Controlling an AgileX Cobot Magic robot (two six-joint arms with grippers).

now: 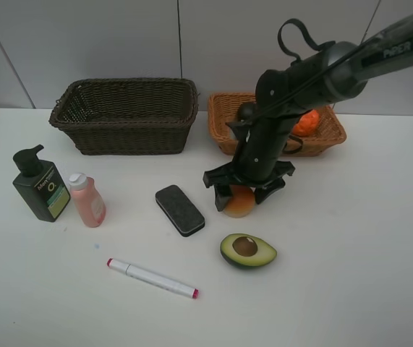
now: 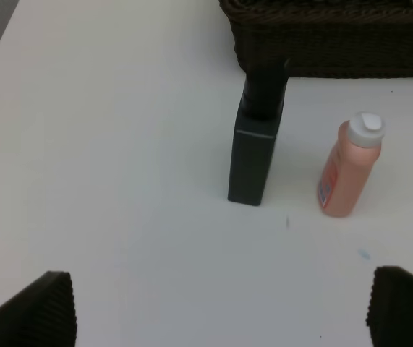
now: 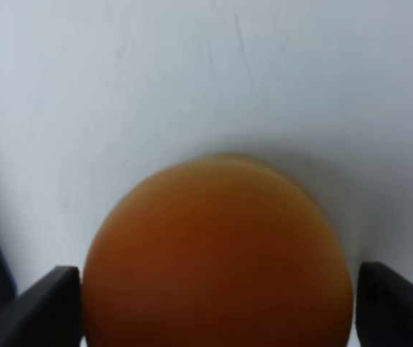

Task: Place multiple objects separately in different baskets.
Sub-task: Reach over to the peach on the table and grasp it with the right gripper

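I am at the grasp of the peach (image 1: 239,207). My right tool (image 1: 242,194) stands over it on the white bench (image 1: 351,238), one finger on either side of the smooth, round fruit. Close up they seem to meet its skin, but I cannot tell whether they press. The next move, I judge, calls for a gentle squeeze, a lift and a carry to the shallow tan wicker basket (image 1: 224,108), where an orange (image 1: 305,124) lies. My left tool (image 2: 224,307) hangs wide and empty near the boxy dark pump bottle (image 2: 253,163) and the pink plastic bottle (image 2: 347,170). The avocado half (image 1: 247,250), flat black eraser (image 1: 179,210) and slim marker (image 1: 152,278) lie on the bench.
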